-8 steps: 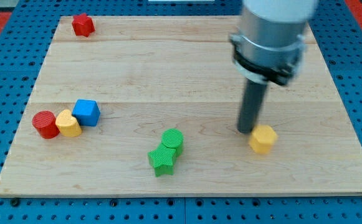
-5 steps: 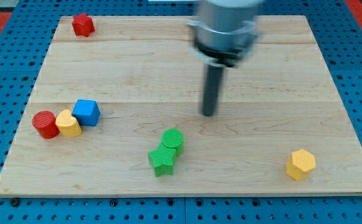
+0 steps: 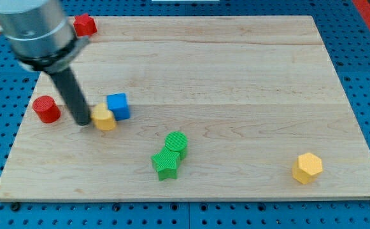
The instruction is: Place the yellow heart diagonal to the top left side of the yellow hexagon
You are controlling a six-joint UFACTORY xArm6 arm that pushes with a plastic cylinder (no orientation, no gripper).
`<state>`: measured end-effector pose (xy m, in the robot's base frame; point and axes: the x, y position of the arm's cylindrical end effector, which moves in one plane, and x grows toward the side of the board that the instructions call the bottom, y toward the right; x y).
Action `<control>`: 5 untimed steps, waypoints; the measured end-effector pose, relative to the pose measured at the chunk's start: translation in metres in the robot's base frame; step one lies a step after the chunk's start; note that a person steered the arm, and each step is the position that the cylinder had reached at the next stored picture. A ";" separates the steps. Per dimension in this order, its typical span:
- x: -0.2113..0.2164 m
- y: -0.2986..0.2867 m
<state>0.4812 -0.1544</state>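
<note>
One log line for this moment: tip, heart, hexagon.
tip: touching yellow heart, its left | blue cube: against heart's right | yellow hexagon: far right, untouched

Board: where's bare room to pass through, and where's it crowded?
Bare: the wide stretch between the green pair and the yellow hexagon, plus the view's upper right. Crowded: view's left, where my tip touches the yellow heart beside the blue cube and red cylinder.

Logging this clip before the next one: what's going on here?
The arm's rod is pushing blocks on a wooden board. My tip sits against the left side of the yellow heart, which touches the blue cube on its right. The red cylinder stands apart, left of the rod. The yellow hexagon lies far off at the view's bottom right, so the heart has a long way to go. Two green blocks sit between them.
</note>
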 end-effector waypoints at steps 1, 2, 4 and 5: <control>0.000 0.075; -0.011 0.015; -0.024 0.185; -0.023 0.225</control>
<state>0.4585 0.0704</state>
